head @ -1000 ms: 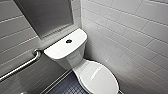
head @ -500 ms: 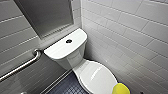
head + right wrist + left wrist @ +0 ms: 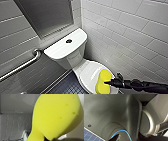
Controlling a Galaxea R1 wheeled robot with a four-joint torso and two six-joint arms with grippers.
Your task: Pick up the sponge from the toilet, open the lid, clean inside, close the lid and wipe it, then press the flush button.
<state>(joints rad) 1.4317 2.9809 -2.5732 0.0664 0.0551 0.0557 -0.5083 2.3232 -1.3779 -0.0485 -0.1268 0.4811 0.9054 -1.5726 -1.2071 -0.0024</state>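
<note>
The white toilet stands in a tiled corner. Its flat tank top carries the dark round flush button. The oval lid lies down over the bowl. My right gripper reaches in from the lower right on a dark arm and is shut on the yellow sponge. The sponge sits over the near right part of the lid; whether it touches the lid I cannot tell. In the right wrist view the sponge looms large, pinched at its narrow middle.
A metal grab bar runs along the left wall. White tiled wall stands close on the toilet's right. Dark tiled floor lies left of the bowl. A grey recess sits above the tank.
The right arm with the sponge has come up from the lower edge and moved further over the lid. The toilet has not moved.
</note>
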